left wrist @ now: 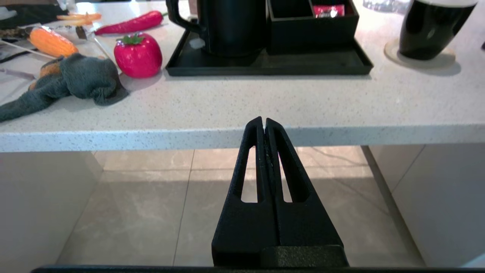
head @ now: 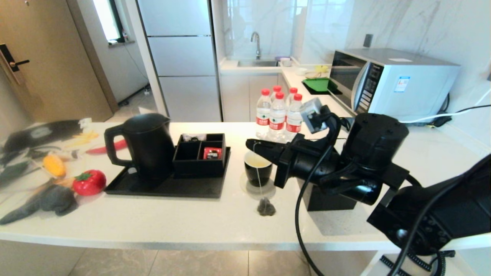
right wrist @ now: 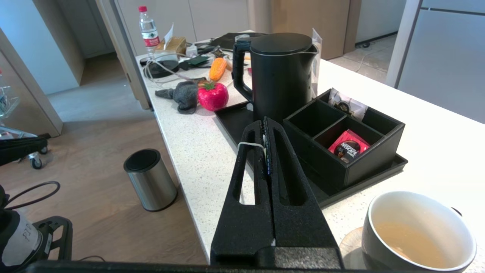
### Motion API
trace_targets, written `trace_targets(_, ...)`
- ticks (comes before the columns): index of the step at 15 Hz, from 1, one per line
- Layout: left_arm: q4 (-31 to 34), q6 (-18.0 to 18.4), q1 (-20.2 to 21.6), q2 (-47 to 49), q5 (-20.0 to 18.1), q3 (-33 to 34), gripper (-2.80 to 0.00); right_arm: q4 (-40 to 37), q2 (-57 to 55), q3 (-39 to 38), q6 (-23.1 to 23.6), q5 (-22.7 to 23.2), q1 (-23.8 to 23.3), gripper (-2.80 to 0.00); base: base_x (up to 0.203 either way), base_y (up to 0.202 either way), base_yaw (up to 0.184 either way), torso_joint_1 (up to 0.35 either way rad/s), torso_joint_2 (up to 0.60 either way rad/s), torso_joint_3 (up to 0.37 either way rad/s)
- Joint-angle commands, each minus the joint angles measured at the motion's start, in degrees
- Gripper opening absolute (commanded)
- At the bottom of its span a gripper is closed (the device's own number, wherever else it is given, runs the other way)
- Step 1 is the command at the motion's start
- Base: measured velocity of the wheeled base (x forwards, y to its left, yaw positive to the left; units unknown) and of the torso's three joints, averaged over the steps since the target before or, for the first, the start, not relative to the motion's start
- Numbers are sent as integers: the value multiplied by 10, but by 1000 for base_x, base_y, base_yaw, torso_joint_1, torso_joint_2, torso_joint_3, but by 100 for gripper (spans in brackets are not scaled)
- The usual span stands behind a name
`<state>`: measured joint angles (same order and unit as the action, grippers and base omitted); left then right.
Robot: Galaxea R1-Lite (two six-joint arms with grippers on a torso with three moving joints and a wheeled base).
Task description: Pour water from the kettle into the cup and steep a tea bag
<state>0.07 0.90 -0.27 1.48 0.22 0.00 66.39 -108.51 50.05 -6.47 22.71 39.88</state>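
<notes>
Yellowish water in cup, pincer pinching string

kettle on tray | cup right of tray | tea bag before cup

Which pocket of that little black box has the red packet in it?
The red packet sits in the organizer box's front pocket on the cup's side; the front pocket beside the kettle looks empty.

Matte black arm, slotted fingers, black cable.
</notes>
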Motion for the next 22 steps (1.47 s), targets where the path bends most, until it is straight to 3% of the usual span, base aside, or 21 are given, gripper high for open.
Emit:
trace_targets(1, 0, -3, 0, -14, 0, 0, -280, 4, -3, 0, 0, 1, -1, -280, 0, 0, 0, 0, 0, 0)
trace_targets(10, 0, -3, 0, -14, 1, 0, -280, -5, 2, 24, -1, -1, -44, -280, 0, 0, 0, 0, 0, 0)
trace_targets(16, 0, -3, 0, -14, 1, 0, -280, -21, -19, 95, 0, -5, -50, -280, 0, 0, 0, 0, 0, 0)
trace_targets(22, 0, -3, 0, -14, 1, 0, -280, -90, -84, 223, 36, -84, -56, -280, 0, 0, 0, 0, 0, 0)
